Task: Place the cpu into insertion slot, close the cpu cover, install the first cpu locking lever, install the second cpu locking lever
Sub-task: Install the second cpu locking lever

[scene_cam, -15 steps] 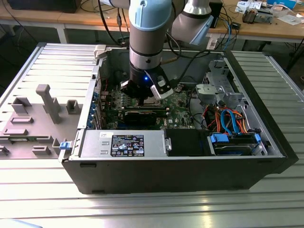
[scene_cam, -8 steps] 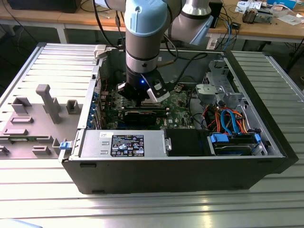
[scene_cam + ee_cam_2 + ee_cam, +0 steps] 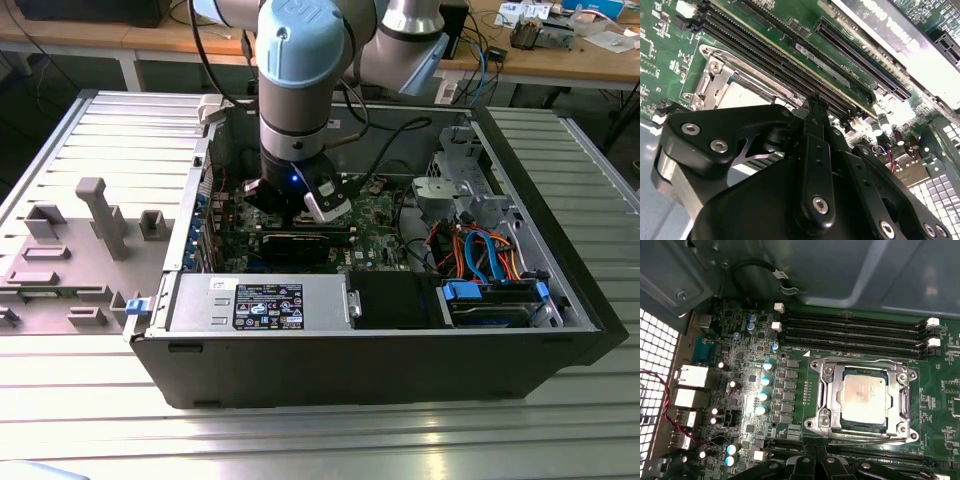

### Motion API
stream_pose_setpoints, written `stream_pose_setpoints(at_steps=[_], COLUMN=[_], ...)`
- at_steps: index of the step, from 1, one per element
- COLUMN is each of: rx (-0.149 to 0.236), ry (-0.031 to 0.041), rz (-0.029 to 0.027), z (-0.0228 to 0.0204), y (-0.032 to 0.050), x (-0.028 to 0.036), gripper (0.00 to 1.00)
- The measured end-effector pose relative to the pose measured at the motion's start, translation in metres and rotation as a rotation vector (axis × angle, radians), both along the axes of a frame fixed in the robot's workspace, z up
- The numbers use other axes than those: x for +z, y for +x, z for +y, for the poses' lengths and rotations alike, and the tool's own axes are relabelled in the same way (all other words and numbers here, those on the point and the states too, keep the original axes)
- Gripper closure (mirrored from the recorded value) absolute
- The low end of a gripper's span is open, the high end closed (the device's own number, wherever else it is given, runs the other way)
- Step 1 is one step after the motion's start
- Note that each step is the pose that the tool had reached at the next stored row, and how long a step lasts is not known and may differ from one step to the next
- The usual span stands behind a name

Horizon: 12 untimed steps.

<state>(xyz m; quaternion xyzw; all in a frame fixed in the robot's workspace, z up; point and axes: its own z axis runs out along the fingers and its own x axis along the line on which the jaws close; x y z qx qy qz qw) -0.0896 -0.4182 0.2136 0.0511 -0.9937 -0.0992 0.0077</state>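
Closest in, my pincer (image 3: 815,102) hangs black and bulky low over the green board (image 3: 940,405); it is shut, with nothing in it. Just beyond its tip in the first wrist view lies the cpu (image 3: 862,400), silvery top up, sitting flat in the insertion slot (image 3: 906,374). The cpu cover (image 3: 832,390) looks to be down around it, framing the chip. Thin wire levers seem to run along the frame's edges, though I can't make out whether either is hooked under its catch.

Here's the danger: if that cover isn't fully seated, pressing a lever would load the chip unevenly and hurt the contacts beneath. The wire is slim, so I could slip off it and strike the board. The memory slots (image 3: 855,335) run just beside the frame, and a sideways drift would catch their clips.
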Motion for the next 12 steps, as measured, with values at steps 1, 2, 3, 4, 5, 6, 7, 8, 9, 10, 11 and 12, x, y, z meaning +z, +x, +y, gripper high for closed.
stream_pose_setpoints(at_steps=[1,2,3,4,5,6,7,8,9,10,11,12], rx=[-0.003,-0.006,-0.008,-0.011,-0.018,-0.024,-0.026,-0.029,-0.030,-0.032,-0.033,-0.034], ry=[0.0007,0.0069,0.0087,0.0095,0.0095,0.0097,0.0100,0.0106,0.0109,0.0117,0.0130,0.0137], rz=[0.0002,0.0001,0.0001,0.0000,0.0002,0.0001,0.0000,0.0000,0.0000,0.0002,0.0002,0.0003], z=[0.0000,0.0000,0.0001,0.0002,0.0003,0.0002,0.0002,0.0002,0.0003,0.0003,0.0003,0.0003], y=[-0.0005,-0.0011,-0.0012,-0.0015,-0.0019,-0.0021,-0.0022,-0.0023,-0.0024,-0.0028,-0.0031,-0.0033], x=[-0.0002,-0.0006,-0.0011,-0.0020,-0.0035,-0.0045,-0.0050,-0.0056,-0.0059,-0.0065,-0.0068,-0.0070], gripper=[0.89,0.89,0.89,0.89,0.89,0.89,0.89,0.89,0.89,0.89,0.89,0.89])
